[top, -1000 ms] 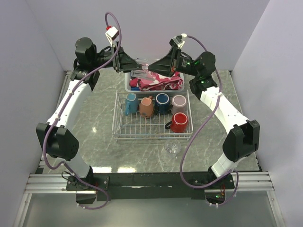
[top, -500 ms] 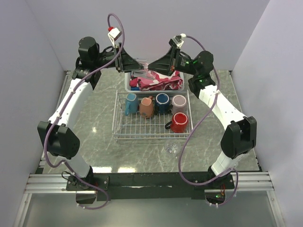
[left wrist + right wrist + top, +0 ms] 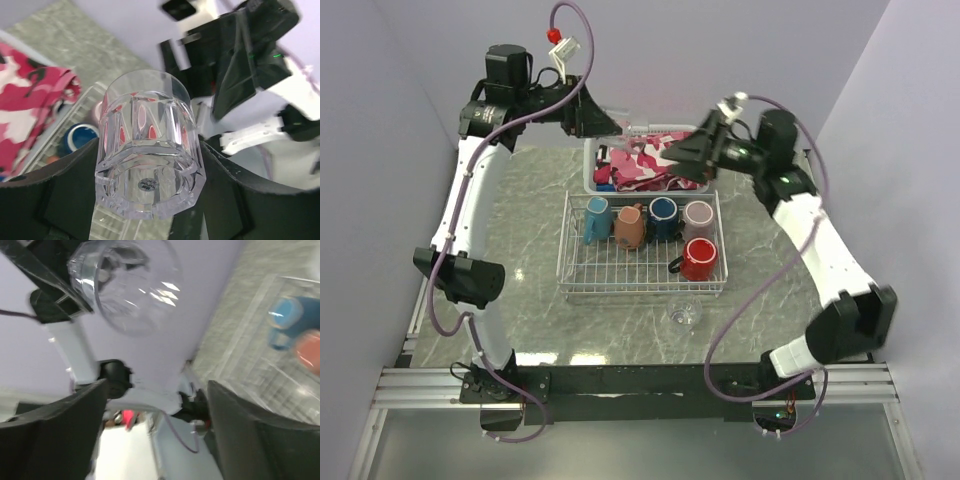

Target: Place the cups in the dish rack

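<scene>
Marbled grey tabletop (image 3: 520, 250); faceted clear glass (image 3: 147, 145) between left fingers (image 3: 65, 195), right fingers (image 3: 55, 430) apart, empty.

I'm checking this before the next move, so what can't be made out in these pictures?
- Top view: glass in the left hand, clear against the pale wall.
- Right wrist view: blurred; mugs are colour smears.
- Left wrist view: the glass hides most of the rack.
- Top view: cloth covers the basket's contents.

Blurry teal mug (image 3: 289, 324), right wrist view
</scene>
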Controlling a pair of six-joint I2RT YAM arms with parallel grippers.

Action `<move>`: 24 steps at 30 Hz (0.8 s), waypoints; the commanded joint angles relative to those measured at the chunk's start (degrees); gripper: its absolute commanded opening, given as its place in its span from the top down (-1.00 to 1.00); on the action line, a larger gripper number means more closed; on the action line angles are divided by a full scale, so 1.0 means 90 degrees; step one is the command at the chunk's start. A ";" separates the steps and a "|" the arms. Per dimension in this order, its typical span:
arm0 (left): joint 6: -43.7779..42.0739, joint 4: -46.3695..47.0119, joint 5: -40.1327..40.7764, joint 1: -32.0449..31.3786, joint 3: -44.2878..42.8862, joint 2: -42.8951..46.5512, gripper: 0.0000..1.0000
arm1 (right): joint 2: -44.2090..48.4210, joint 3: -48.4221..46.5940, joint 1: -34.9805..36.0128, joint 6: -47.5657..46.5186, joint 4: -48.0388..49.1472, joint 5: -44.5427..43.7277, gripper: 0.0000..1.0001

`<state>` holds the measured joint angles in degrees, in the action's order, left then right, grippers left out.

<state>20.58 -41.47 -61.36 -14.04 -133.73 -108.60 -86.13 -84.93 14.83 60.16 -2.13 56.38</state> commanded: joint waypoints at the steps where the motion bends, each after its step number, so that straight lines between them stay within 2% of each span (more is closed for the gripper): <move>1: -0.1891 -0.1571 0.0751 -0.0283 -0.0677 0.0094 0.98 | 0.1432 0.0685 -0.0592 -0.1409 -0.1645 -0.0462 -0.97; 3: -0.2692 -0.2139 0.1561 -0.0712 -0.0776 0.0142 0.98 | 0.2106 0.0832 -0.0777 -0.1780 -0.2259 -0.0931 -0.99; 4: -0.3354 -0.2169 0.1932 -0.0908 -0.0360 0.0249 0.98 | 0.2312 0.0852 -0.0837 -0.1898 -0.2466 -0.1068 -0.99; 5: -0.3660 -0.2130 0.2728 -0.1113 -0.0085 0.0501 0.98 | 0.2681 0.0881 -0.0886 -0.1977 -0.2633 -0.1340 -1.00; 7: -0.4295 -0.2110 0.3135 -0.1554 0.0490 0.0640 0.98 | 0.3044 0.0998 -0.1032 -0.2017 -0.2819 -0.1498 -0.99; 12: -0.4727 -0.2579 0.3322 -0.1828 0.0679 0.0182 0.98 | 0.3651 0.1106 -0.1150 -0.2104 -0.3355 -0.1937 -0.99; 16: -0.4874 -0.2481 0.3644 -0.2013 0.1284 -0.0023 0.98 | 0.3876 0.1262 -0.1247 -0.2075 -0.3474 -0.1811 -0.99; 24: -0.4952 -0.2384 0.4347 -0.2726 0.1851 -0.0443 0.98 | 0.4150 0.1360 -0.1345 -0.2202 -0.3776 -0.1889 -0.99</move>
<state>-21.82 -62.35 -26.44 -34.65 -118.80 -112.66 -49.93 -72.49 3.46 42.06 -34.61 40.05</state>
